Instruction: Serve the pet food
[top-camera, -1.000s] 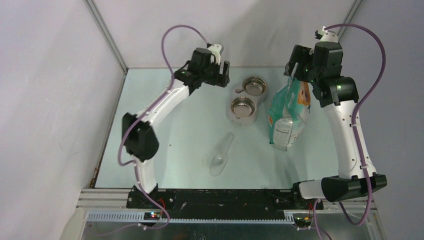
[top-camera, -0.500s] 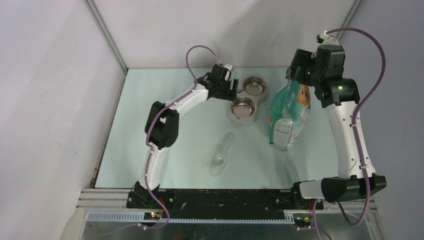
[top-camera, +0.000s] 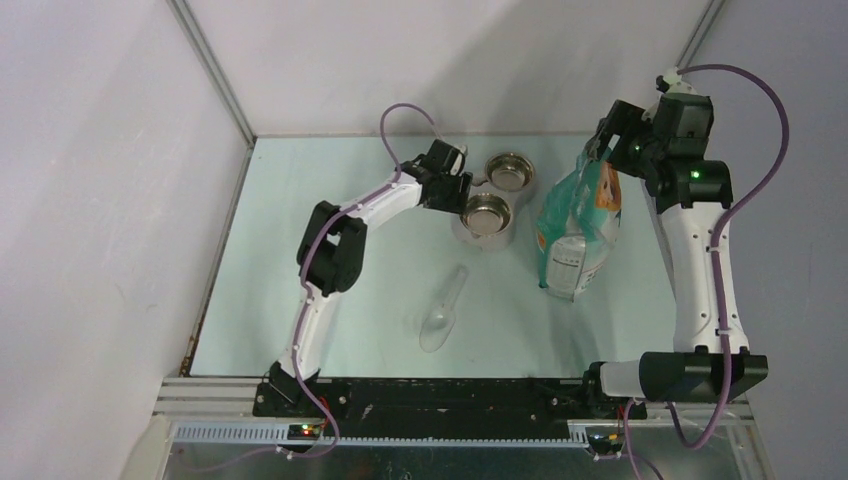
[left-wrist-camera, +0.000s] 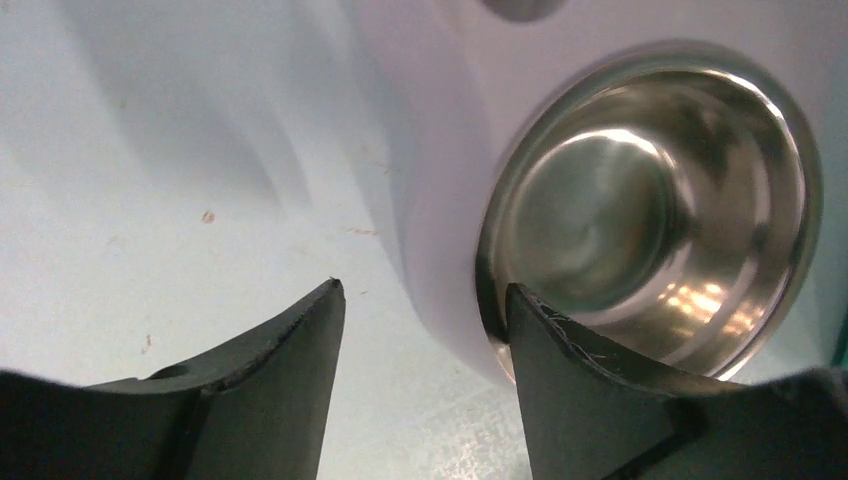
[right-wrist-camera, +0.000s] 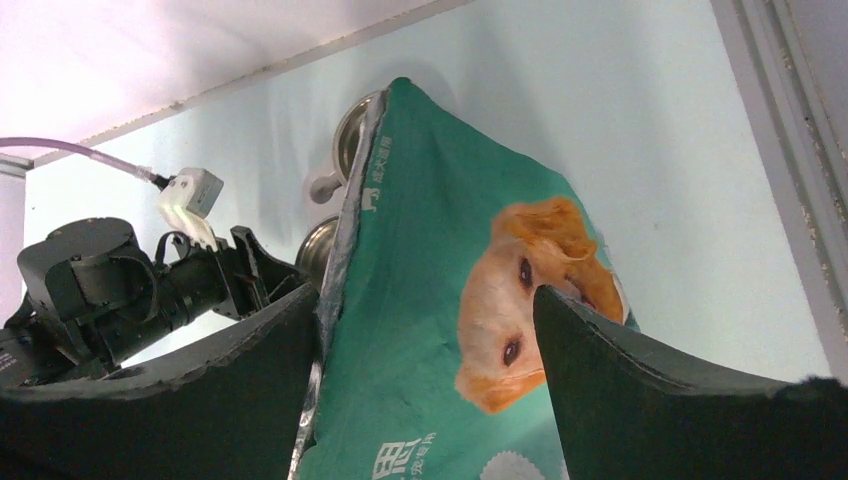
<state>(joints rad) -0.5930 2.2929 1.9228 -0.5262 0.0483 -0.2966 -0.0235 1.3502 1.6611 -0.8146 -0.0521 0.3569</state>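
1. Pale grey walls (top-camera: 100, 200) close in a mint-green bench (top-camera: 330, 250), and both arms reach out from its near edge.
2. Toward the far edge stands a white twin feeder (top-camera: 460, 232) with two steel bowls. One bowl (top-camera: 508, 172) sits closer to the far edge and the other (top-camera: 487, 211) just in front of it.
3. The left gripper (top-camera: 462, 190) is low at the feeder's left side. From the wrist view, the left gripper (left-wrist-camera: 422, 290) has its fingers apart. One finger (left-wrist-camera: 290, 350) is over bare bench and the other (left-wrist-camera: 570, 380) is at the rim of the nearer bowl (left-wrist-camera: 640, 200), with the feeder's white wall (left-wrist-camera: 440, 200) between them. It holds nothing that I can see.
4. That bowl's inside shows as bright bare steel.
5. A teal-green bag (top-camera: 575, 225) printed with a golden dog stands upright just right of the feeder, toward the right edge.
6. The right gripper (top-camera: 605, 150) hangs over the bag's top. In its own view the right gripper (right-wrist-camera: 425, 295) is spread wide, a finger on either side of the bag (right-wrist-camera: 430, 230). Whether either finger touches it I cannot tell.
7. A clear plastic scoop (top-camera: 443, 310) lies alone on the middle of the bench, closer to the near edge than the feeder.
8. The pet food itself I cannot see from any angle.
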